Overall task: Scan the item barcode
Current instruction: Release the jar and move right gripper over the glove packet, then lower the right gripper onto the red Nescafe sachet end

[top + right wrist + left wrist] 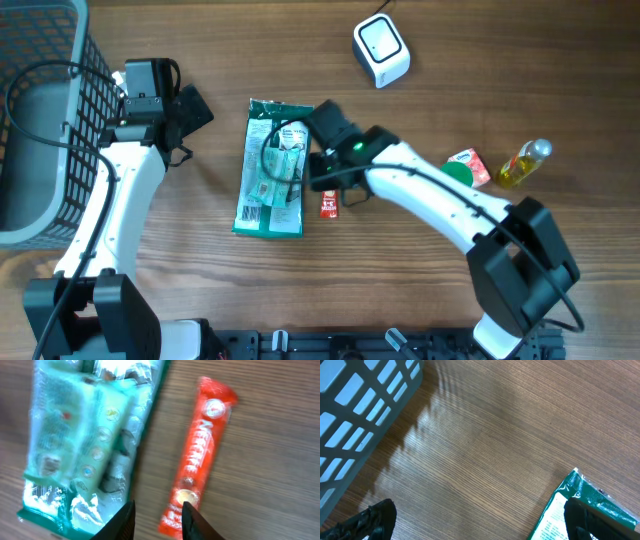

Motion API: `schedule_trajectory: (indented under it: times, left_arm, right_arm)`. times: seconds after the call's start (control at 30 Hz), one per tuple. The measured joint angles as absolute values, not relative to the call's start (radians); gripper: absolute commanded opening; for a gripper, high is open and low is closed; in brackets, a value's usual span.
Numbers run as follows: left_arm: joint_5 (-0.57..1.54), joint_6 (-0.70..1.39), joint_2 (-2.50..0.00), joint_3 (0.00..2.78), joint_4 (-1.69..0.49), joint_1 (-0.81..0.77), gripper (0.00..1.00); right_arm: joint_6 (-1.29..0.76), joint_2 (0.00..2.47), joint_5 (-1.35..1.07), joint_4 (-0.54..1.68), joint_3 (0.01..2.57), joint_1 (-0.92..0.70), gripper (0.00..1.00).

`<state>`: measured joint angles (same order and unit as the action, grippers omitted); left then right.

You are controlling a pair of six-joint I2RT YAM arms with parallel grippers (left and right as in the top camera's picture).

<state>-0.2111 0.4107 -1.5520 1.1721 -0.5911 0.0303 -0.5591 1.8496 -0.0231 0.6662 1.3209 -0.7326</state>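
Note:
A green packet (268, 170) with a white label lies flat at the table's middle. Beside its right edge lies a small red sachet (329, 204). A white scanner (381, 50) stands at the back. My right gripper (317, 184) hovers low over the sachet. In the right wrist view the right gripper (157, 522) is open a little, with the sachet's lower end between its fingers and the packet (85, 445) left of them. My left gripper (480, 530) is wide open over bare wood, left of the packet's corner (600, 505).
A grey wire basket (40, 120) fills the left edge, close behind the left arm. A small red and green carton (468, 165) and a yellow bottle (525, 163) lie at the right.

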Motion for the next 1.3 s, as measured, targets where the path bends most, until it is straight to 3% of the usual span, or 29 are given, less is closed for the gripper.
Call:
schedule_trajectory:
  times: [0.17,0.4,0.93,1.13,1.3]
  left_arm:
    - [-0.211,0.411,-1.552,1.172,-0.591,0.03,1.0]
    - [-0.212,0.411,-1.552,1.172,-0.591,0.03,1.0]
    - [-0.212,0.411,-1.552,1.172,-0.591,0.03,1.0]
    - [-0.211,0.411,-1.552,1.172,-0.591,0.03,1.0]
    - [-0.212,0.411,-1.552,1.172,-0.591,0.03,1.0]
  right_arm:
    - [-0.566,1.851,0.194,0.564,1.32,-0.813,0.04]
    - [-0.559,1.962,0.299,0.419,1.32,-0.804,0.09]
    - [-0.54,2.058,0.291,0.412,1.32,-0.743,0.04]
    - [-0.603,2.057,0.223,0.479,1.325,-0.681,0.04]
    - [-0.617,2.019,0.128,0.667,1.329,-0.604,0.15]
